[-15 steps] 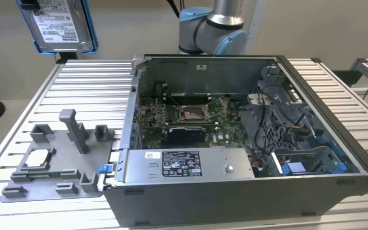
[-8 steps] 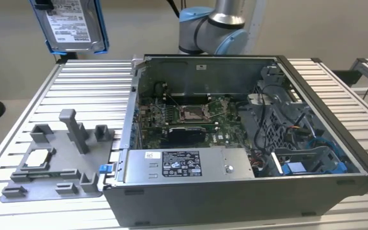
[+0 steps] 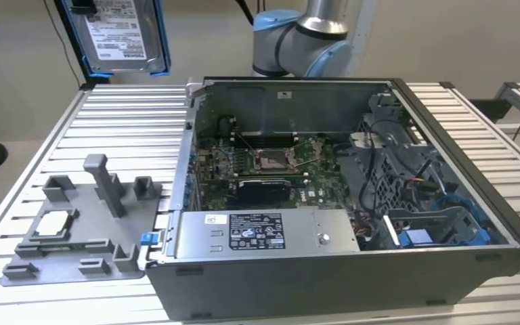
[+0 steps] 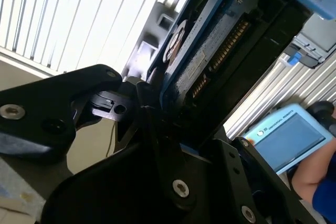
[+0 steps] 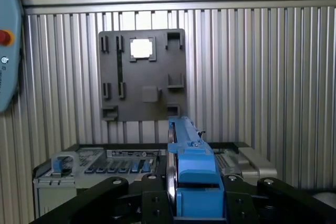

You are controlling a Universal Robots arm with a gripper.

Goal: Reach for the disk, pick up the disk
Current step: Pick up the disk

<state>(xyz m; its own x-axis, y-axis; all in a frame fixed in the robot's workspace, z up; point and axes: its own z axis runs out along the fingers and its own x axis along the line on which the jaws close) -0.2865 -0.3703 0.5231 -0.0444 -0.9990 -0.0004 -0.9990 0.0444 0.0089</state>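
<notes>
Blue-framed, the disk hung edge-on, clamped between the jaws of the claw, high above the table. Well below the claw lay a grey plate, with the open case beside it, both apart from the disk.

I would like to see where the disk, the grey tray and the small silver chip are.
disk (image 3: 120, 30): exterior view, on its white label.
grey tray (image 3: 70, 258): exterior view, on its flat base.
silver chip (image 5: 141, 49): first wrist view, on its top face.
</notes>
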